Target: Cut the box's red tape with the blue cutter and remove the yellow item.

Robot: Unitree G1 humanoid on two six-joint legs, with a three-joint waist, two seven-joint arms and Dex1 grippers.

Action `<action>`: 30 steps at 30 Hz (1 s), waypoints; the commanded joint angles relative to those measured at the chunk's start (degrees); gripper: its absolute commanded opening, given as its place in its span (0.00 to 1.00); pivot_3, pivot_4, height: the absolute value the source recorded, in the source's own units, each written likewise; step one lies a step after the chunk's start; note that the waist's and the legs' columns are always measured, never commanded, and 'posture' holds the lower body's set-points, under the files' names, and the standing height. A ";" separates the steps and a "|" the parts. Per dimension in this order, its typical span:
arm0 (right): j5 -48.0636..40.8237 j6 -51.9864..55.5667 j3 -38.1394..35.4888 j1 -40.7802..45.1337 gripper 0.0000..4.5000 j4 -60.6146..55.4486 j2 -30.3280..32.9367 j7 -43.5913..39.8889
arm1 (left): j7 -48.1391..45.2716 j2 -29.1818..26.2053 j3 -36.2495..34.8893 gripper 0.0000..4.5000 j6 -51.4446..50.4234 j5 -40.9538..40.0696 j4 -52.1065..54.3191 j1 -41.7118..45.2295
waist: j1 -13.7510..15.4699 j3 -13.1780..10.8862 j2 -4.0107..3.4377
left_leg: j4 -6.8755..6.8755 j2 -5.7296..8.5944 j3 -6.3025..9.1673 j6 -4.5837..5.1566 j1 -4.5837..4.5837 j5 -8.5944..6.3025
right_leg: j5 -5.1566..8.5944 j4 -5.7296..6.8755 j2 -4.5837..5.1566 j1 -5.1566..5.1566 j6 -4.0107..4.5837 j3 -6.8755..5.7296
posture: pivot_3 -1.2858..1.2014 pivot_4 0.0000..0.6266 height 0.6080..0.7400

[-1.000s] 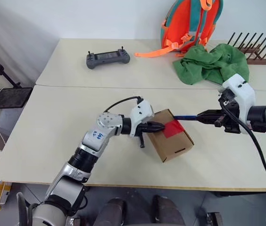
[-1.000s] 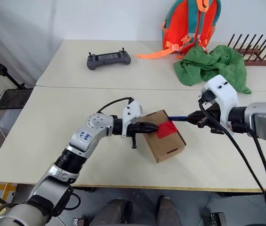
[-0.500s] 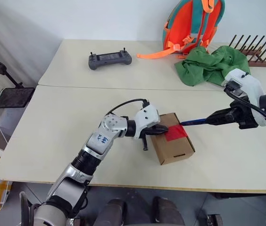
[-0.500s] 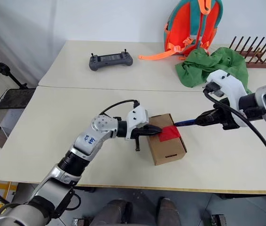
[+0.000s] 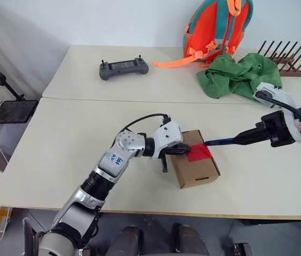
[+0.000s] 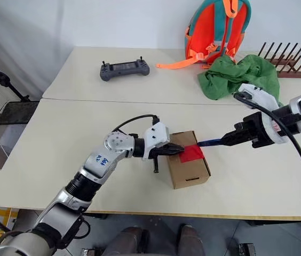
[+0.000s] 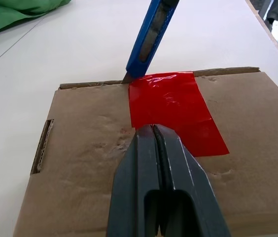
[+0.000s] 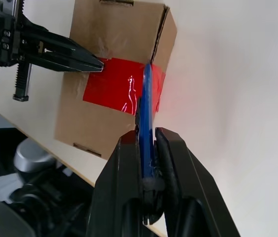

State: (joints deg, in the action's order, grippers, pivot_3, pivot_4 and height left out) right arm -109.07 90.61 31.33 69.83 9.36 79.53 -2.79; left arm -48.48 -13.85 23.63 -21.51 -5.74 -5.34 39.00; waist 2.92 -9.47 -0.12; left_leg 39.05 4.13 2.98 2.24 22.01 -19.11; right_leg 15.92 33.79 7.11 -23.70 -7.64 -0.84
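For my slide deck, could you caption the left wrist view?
Left tool, shut, presses on the box while the blue cutter meets the red tape's edge.

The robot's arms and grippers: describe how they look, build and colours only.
The left arm is silver-grey metal with black ribbed joints, a round elbow joint bearing a blue marking, and a white wrist housing. A black cable loops over that wrist. The left gripper has two slim, tapering black fingers. The right gripper looks the same, behind a white housing with thick black cables trailing off.
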 commanded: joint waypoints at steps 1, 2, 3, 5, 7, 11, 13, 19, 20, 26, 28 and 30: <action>-3.93 1.89 3.43 1.42 0.03 -2.22 0.53 -4.04 | -1.52 -1.29 6.71 0.01 -2.97 4.60 -5.12 -4.52 | 0.00 0.07 -0.10 | 0.00 0.00 0.00 0.00 0.00 0.00 | 0.00 0.00 0.00 0.00 0.00 0.00 | 0.52 0.24 1.00; -3.93 1.89 4.15 1.60 0.03 -3.07 1.19 -4.35 | -1.52 -1.28 6.75 0.01 -3.01 4.71 -5.09 -4.56 | 0.00 0.09 -0.12 | 0.00 0.00 0.00 0.01 0.00 -0.01 | 0.00 -0.01 0.00 0.00 0.00 0.00 | 0.52 0.24 1.00; -3.93 1.89 4.95 1.71 0.03 -4.04 1.98 -5.17 | -1.54 -1.32 6.84 0.01 -3.08 4.86 -5.16 -4.59 | 0.00 0.09 -0.13 | 0.00 0.00 0.01 0.02 0.00 -0.01 | 0.00 -0.01 0.00 0.00 0.00 -0.01 | 0.52 0.24 1.00; -3.93 1.89 6.33 1.96 0.03 -6.17 3.63 -6.91 | -1.52 -1.48 7.09 0.01 -3.41 5.12 -5.20 -4.71 | 0.01 0.14 -0.20 | -0.02 -0.01 0.01 0.03 0.01 -0.03 | 0.00 -0.03 0.00 0.00 0.01 -0.01 | 0.52 0.24 1.00; -3.93 1.89 7.41 2.65 0.03 -7.23 4.65 -8.43 | -1.64 -1.84 7.62 0.01 -3.75 5.44 -5.19 -4.86 | 0.08 0.20 -0.30 | -0.02 -0.01 0.03 0.04 0.01 -0.06 | 0.00 -0.04 -0.01 0.00 0.01 -0.02 | 0.52 0.24 1.00; -3.93 1.89 9.68 5.33 0.03 -7.69 5.19 -10.06 | -1.52 -2.17 8.33 0.01 -4.08 5.83 -5.27 -5.33 | 0.07 0.24 -0.37 | -0.02 0.00 0.03 0.06 0.01 -0.11 | 0.01 -0.12 0.00 0.01 0.01 -0.02 | 0.52 0.24 1.00; -3.93 1.89 10.73 6.20 0.03 -7.87 5.45 -10.49 | -1.52 -2.23 8.60 0.01 -4.12 5.92 -5.24 -5.50 | 0.06 0.26 -0.39 | -0.02 -0.02 0.04 0.05 0.01 -0.12 | 0.01 -0.14 -0.01 0.03 0.02 -0.03 | 0.52 0.24 1.00; -3.93 1.89 13.90 8.13 0.03 -9.75 6.62 -12.57 | -1.28 -2.13 9.01 0.01 -4.51 6.12 -5.07 -5.82 | 0.12 0.27 -0.41 | -0.05 -0.03 0.06 0.04 0.01 -0.15 | 0.02 -0.17 -0.01 0.03 0.03 -0.03 | 0.52 0.24 1.00; -3.93 1.89 14.28 8.20 0.03 -10.55 7.13 -13.18 | -1.19 -2.12 9.08 0.01 -4.63 6.13 -4.89 -5.87 | 0.14 0.27 -0.41 | -0.05 -0.03 0.06 0.05 0.01 -0.17 | 0.02 -0.19 -0.01 0.04 0.03 -0.04 | 0.52 0.24 1.00; -3.93 1.89 15.65 8.35 0.03 -13.77 9.56 -16.02 | -1.08 -2.26 9.32 0.01 -4.93 6.29 -4.37 -6.34 | 0.15 0.30 -0.42 | -0.06 -0.03 0.07 0.08 0.02 -0.24 | 0.02 -0.25 -0.01 0.06 0.04 -0.06 | 0.52 0.24 1.00; -3.93 1.89 16.02 7.91 0.03 -14.92 10.36 -17.17 | -1.06 -2.23 9.48 0.01 -5.04 6.33 -4.32 -6.39 | 0.15 0.31 -0.42 | -0.06 -0.03 0.07 0.08 0.02 -0.24 | 0.02 -0.26 -0.01 0.07 0.04 -0.06 | 0.52 0.24 1.00; -3.93 1.89 16.22 7.33 0.03 -15.82 10.93 -18.15 | -1.00 -2.14 9.61 0.01 -5.17 6.38 -4.27 -6.41 | 0.15 0.32 -0.43 | -0.06 -0.03 0.07 0.08 0.02 -0.24 | 0.02 -0.27 -0.01 0.07 0.04 -0.07 | 0.52 0.24 1.00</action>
State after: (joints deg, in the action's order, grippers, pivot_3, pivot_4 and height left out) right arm -109.07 90.76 47.10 77.36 -2.27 90.70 -15.63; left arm -49.00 -13.95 25.96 -21.47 -5.10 -2.71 37.67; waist 3.06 -9.15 -0.55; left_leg 38.99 4.09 3.06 2.32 22.02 -19.35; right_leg 15.94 33.52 7.09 -23.62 -7.59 -0.90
